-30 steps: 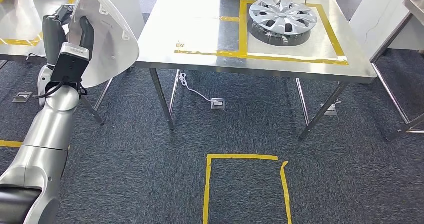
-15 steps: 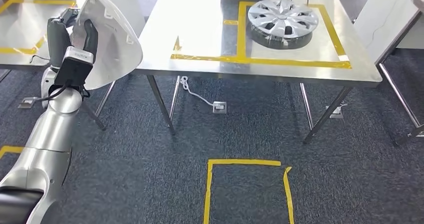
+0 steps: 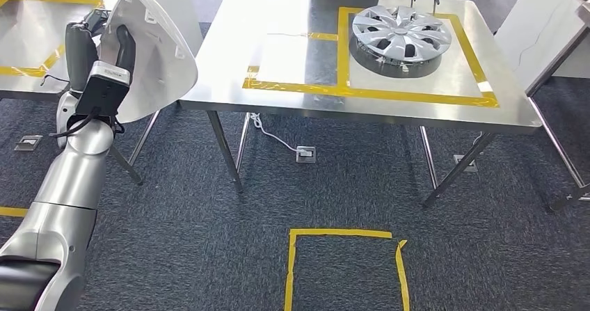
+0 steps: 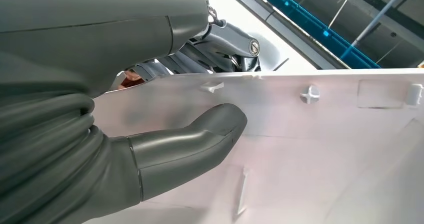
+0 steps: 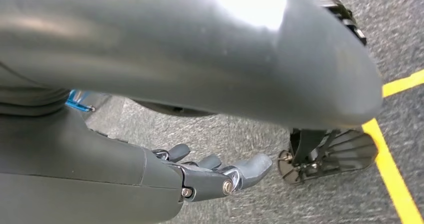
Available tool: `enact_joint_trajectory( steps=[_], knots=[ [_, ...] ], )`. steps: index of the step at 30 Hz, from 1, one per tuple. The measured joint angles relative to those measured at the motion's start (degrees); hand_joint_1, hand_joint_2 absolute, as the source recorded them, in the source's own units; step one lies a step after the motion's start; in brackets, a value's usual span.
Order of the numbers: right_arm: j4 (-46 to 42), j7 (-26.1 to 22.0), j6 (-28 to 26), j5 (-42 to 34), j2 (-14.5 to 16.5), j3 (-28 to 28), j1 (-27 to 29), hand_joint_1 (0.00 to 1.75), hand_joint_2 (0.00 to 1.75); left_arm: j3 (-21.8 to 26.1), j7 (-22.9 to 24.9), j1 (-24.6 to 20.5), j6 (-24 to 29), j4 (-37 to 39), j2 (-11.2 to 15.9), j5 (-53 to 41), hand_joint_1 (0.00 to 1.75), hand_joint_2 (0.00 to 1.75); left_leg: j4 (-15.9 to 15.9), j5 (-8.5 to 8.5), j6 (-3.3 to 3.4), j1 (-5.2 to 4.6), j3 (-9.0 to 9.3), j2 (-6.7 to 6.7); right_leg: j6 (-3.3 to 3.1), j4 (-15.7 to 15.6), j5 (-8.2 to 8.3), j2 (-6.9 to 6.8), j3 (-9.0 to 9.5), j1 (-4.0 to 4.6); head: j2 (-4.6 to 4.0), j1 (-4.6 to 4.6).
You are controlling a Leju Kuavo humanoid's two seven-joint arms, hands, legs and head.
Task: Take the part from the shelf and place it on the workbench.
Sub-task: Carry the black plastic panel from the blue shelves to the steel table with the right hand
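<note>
Pick done, place pending. Left hand (image 3: 115, 46) grips white part (image 3: 154, 53) upright in air, off the left edge of workbench (image 3: 292, 40), not yet over it. Right hand (image 5: 210, 176) hangs over carpet, holds nothing, fingers loosely apart. Hubcap (image 3: 401, 34) sits at far right corner (inside yellow tape). No readable labels or writing.

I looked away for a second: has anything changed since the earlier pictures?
Little: the whole view shifted slightly, so the camera moved, not the things. The left hand still grips the white panel; the hubcap still lies on the workbench.
</note>
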Motion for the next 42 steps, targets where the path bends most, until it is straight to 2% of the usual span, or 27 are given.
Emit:
enact_joint_trajectory(
  steps=[3,4,5,7,8,9,10,14,16,18,19,20,21,23,24,25,28,30,31,33,34,35,36,38,39,40,42],
  knots=[
    [0.0,0.0,0.2,0.2,0.0,0.0,0.1,0.00,0.00,0.0,0.0,0.1,0.0,0.2,-0.1,0.0,1.75,1.75,0.0,-0.72,0.54,-0.04,0.61,0.09,0.40,11.0,-3.21,-0.01,-7.01,-0.09,0.00,0.11],
    [0.0,0.0,0.2,0.2,0.0,0.0,0.2,0.00,0.00,0.0,0.0,0.1,0.0,0.2,-0.2,0.0,1.75,1.75,0.1,-1.04,0.55,-0.07,0.90,0.04,0.37,12.8,-2.86,-0.01,-8.73,-0.08,0.00,0.11],
    [0.0,0.0,0.2,0.3,0.0,0.0,0.2,0.00,0.00,0.0,0.0,0.2,0.0,0.2,-0.3,-0.1,1.75,1.75,0.1,-1.41,0.49,-0.08,1.29,-0.04,0.24,12.4,-1.31,-0.01,-9.38,-0.07,0.00,0.13],
    [0.0,0.0,0.3,0.4,0.0,0.0,0.3,0.00,0.00,0.0,0.0,0.2,0.0,0.2,-0.4,-0.1,1.75,1.75,0.3,-2.29,0.22,-0.10,2.31,-0.16,-0.34,5.7,4.10,-0.01,-7.57,0.05,0.00,0.18],
    [0.0,0.0,0.3,0.5,0.0,0.0,0.3,0.00,0.00,0.0,0.0,0.2,0.0,0.3,-0.5,-0.1,1.75,1.75,0.3,-2.74,-0.02,-0.21,2.75,-0.18,-0.73,1.9,6.06,-0.01,-6.05,0.21,0.00,0.21],
    [0.0,0.0,0.3,0.6,0.0,0.0,0.2,0.00,0.00,0.0,0.0,0.1,0.0,0.3,-0.5,-0.1,1.75,1.75,0.3,-3.10,-0.28,-0.31,3.05,-0.21,-1.06,-1.0,7.12,-0.02,-4.83,0.36,0.00,0.22],
    [0.0,0.0,0.3,0.7,0.0,0.0,0.2,0.00,0.00,0.0,0.0,0.0,0.0,0.3,-0.5,-0.1,1.75,1.75,0.2,-3.37,-0.57,-0.37,3.23,-0.23,-1.35,-2.6,7.27,-0.01,-4.12,0.50,0.00,0.22],
    [0.0,0.1,0.3,1.0,0.0,0.0,0.2,0.00,0.00,0.0,0.1,-0.2,0.0,0.0,-0.4,-0.3,1.75,1.75,0.6,-4.39,-1.79,-0.37,3.56,-0.15,-2.41,-3.8,6.28,0.01,-2.92,0.31,0.00,0.09],
    [0.0,0.1,0.3,1.1,0.0,0.0,0.2,0.00,0.00,0.1,0.1,-0.4,0.0,-0.1,-0.2,-0.3,1.75,1.75,6.0,-6.75,-2.21,-0.25,0.95,-0.02,-3.03,-4.2,5.83,0.01,-2.00,0.09,0.00,-0.13],
    [0.0,0.1,0.4,1.3,0.0,0.0,0.1,0.00,0.00,0.1,0.1,-0.2,-0.2,0.0,0.0,-0.3,1.75,1.75,13.8,-9.26,-2.53,-0.21,-3.77,0.00,-3.30,-4.2,5.13,0.03,-1.31,0.08,0.00,-0.25],
    [0.0,0.1,0.4,1.4,0.0,0.0,0.2,0.00,0.00,0.1,0.2,-0.1,-0.3,0.1,0.0,-0.3,1.75,1.75,16.0,-9.25,-2.63,-0.17,-5.51,0.01,-3.29,-4.2,4.77,0.05,-0.90,0.08,0.00,-0.26],
    [0.0,0.1,0.4,1.5,0.0,0.0,0.2,0.00,0.00,0.1,0.2,0.1,-0.3,0.1,0.1,-0.3,1.75,1.75,16.1,-8.04,-2.68,-0.14,-6.30,0.02,-3.21,-4.2,4.38,0.06,-0.41,0.08,0.00,-0.28],
    [0.0,0.1,0.4,1.5,0.0,0.0,0.3,0.00,0.00,0.1,0.2,0.2,-0.4,0.2,0.2,-0.3,1.75,1.75,13.9,-5.64,-2.67,-0.10,-5.88,0.05,-3.10,-4.1,3.94,0.08,0.22,0.07,0.00,-0.27],
    [0.0,0.1,0.4,1.6,0.0,0.0,0.3,0.00,0.00,0.1,0.2,0.1,-0.4,0.2,0.5,-0.3,1.75,1.75,6.2,-0.34,-2.51,-0.10,-3.14,0.17,-2.66,-4.0,2.96,0.12,1.38,0.14,0.00,-0.28],
    [0.0,0.1,0.4,1.6,0.0,0.0,0.3,0.00,0.00,0.1,0.2,0.1,-0.5,0.3,0.6,-0.3,1.75,1.75,2.8,1.02,-2.25,-0.16,-1.80,0.21,-2.37,-3.9,2.54,0.16,1.66,0.23,0.00,-0.31],
    [0.0,0.1,0.4,1.6,0.0,0.0,0.2,0.00,0.00,0.1,0.2,0.1,-0.6,0.3,0.7,-0.3,1.75,1.75,1.0,1.41,-1.93,-0.25,-1.05,0.23,-2.07,-3.9,2.29,0.18,1.73,0.30,0.00,-0.30],
    [0.0,0.2,0.4,1.7,0.0,0.0,0.1,0.00,0.00,0.1,0.2,0.2,-0.8,0.3,0.8,-0.3,1.75,1.75,0.1,0.57,-0.76,-0.28,-0.60,-0.03,-1.20,-4.0,1.77,0.07,1.74,0.38,0.00,-0.26],
    [0.0,0.1,0.4,1.7,0.0,0.0,0.0,0.00,0.00,0.1,0.2,0.1,-0.8,0.2,0.9,-0.3,1.75,1.75,-0.1,0.17,-0.05,-0.07,0.01,-0.05,-0.55,-1.9,0.62,-0.01,0.94,0.37,0.00,-0.17],
    [0.0,0.1,0.4,1.7,0.0,0.0,0.0,0.00,0.00,0.1,0.2,0.0,-0.8,0.2,0.9,-0.3,1.75,1.75,-0.2,-0.06,0.23,0.01,0.36,0.00,-0.29,1.0,-0.46,-0.01,-0.56,0.29,0.00,-0.10],
    [0.0,0.1,0.4,1.7,0.0,0.0,0.0,0.00,0.00,0.1,0.2,0.1,-0.8,0.2,0.9,-0.3,1.75,1.75,-0.2,-0.58,0.55,-0.02,0.83,0.06,0.03,8.8,-2.66,-0.02,-5.42,0.16,0.00,0.01],
    [0.0,0.2,0.4,1.8,0.0,0.0,0.1,0.00,0.00,0.1,0.3,0.2,-0.8,0.2,0.8,-0.3,1.75,1.75,-0.1,-0.89,0.57,-0.04,1.10,0.03,0.06,11.7,-2.87,-0.02,-7.72,0.12,0.00,0.02],
    [0.0,0.2,0.4,1.8,0.0,0.0,0.1,0.00,0.00,0.1,0.4,0.3,-0.8,0.2,0.8,-0.4,1.75,1.75,-0.1,-1.23,0.55,-0.06,1.47,-0.03,0.00,12.7,-1.97,-0.02,-9.11,0.12,0.00,0.03],
    [0.0,0.2,0.4,1.8,0.0,0.0,0.2,0.00,0.00,0.1,0.4,0.4,-0.8,0.2,0.8,-0.5,1.75,1.75,-0.1,-1.63,0.47,-0.06,1.96,-0.08,-0.17,11.5,-0.01,-0.02,-9.39,0.14,0.00,0.05],
    [0.0,0.2,0.4,1.8,0.0,0.0,0.2,0.00,0.00,0.1,0.6,0.5,-0.8,0.2,0.7,-0.7,1.75,1.75,-0.1,-2.51,0.17,-0.07,3.08,-0.14,-0.79,4.3,5.44,-0.01,-7.35,0.30,0.00,0.12],
    [0.0,0.2,0.4,1.8,-0.1,0.0,0.1,0.00,0.00,0.1,0.6,0.5,-0.8,0.2,0.7,-0.7,1.75,1.75,-0.1,-2.96,-0.09,-0.18,3.49,-0.17,-1.14,0.7,7.06,-0.01,-5.90,0.44,0.00,0.15],
    [0.0,0.2,0.4,1.8,-0.1,0.0,0.1,0.00,0.00,0.1,0.6,0.4,-0.8,0.2,0.7,-0.8,1.75,1.75,-0.1,-3.31,-0.36,-0.26,3.72,-0.20,-1.43,-1.9,7.72,-0.02,-4.81,0.58,0.00,0.17],
    [0.0,0.2,0.4,1.8,-0.1,0.0,0.0,0.00,0.00,0.1,0.7,0.3,-0.8,0.2,0.7,-0.8,1.75,1.75,-0.3,-3.73,-0.98,-0.43,3.92,-0.26,-1.85,-3.4,6.90,-0.01,-3.86,0.74,0.00,0.15]
  ],
)
